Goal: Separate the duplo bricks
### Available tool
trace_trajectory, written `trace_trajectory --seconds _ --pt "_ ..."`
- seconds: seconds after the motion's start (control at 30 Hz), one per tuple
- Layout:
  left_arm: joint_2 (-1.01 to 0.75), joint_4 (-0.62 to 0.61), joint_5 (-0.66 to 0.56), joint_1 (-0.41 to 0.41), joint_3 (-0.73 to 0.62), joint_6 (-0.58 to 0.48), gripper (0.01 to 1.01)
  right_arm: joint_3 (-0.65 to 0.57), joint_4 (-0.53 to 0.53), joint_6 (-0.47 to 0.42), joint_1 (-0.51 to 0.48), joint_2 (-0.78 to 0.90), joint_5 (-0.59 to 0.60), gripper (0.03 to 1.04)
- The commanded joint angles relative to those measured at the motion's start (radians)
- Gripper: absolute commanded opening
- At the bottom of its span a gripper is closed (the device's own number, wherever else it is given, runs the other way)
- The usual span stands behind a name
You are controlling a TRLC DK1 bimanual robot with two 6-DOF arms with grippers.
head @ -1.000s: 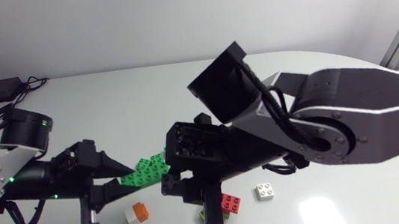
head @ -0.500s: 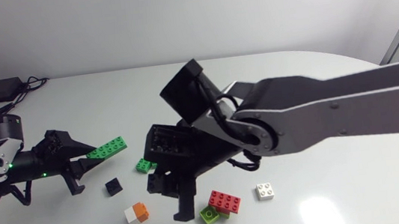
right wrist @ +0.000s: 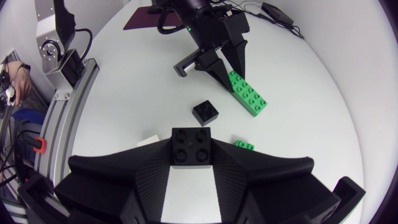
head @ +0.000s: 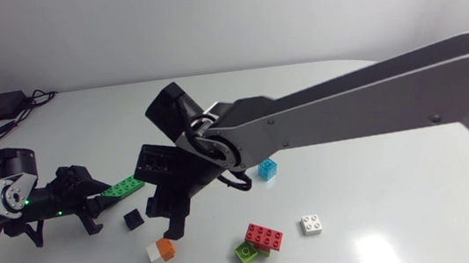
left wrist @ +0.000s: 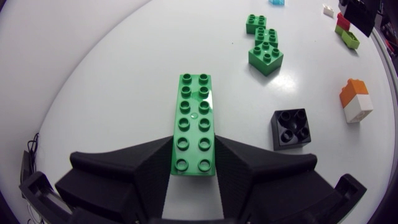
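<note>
Green plastic, surely hard, light and slick: the long green brick (left wrist: 194, 118) is pinched across its smooth side walls in the left gripper (left wrist: 194, 148), over the tabletop (left wrist: 112, 81). Further out, the right gripper (right wrist: 191, 150) squeezes a black brick (right wrist: 191, 140) the same way.

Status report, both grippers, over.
Left gripper shut on long green brick. Right gripper shut on black brick. Second black brick loose on table between them.

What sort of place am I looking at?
Probably a robotics test lab: a left arm holds a green brick, a right arm a black brick, above a white table strewn with others.
</note>
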State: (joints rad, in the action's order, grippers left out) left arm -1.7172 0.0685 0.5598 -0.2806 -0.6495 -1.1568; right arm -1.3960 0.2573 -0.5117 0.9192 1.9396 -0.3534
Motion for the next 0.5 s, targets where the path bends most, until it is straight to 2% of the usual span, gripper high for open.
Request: trace_trajectory --seconds 0.0,0.17,0.47 --pt "-0.036 0.011 -0.011 -0.006 -0.029 -0.026 0.351 -0.040 0.003 0.021 0.007 0.073 -0.012 0.22" --pt "-0.055 0.011 -0.018 -0.006 -0.038 -0.026 0.359 -0.103 0.045 0.021 0.007 0.117 -0.019 0.22" --pt "-0.047 -0.001 -0.032 -0.008 -0.036 -0.035 0.838 -0.210 0.134 0.024 0.023 0.202 0.014 0.22"
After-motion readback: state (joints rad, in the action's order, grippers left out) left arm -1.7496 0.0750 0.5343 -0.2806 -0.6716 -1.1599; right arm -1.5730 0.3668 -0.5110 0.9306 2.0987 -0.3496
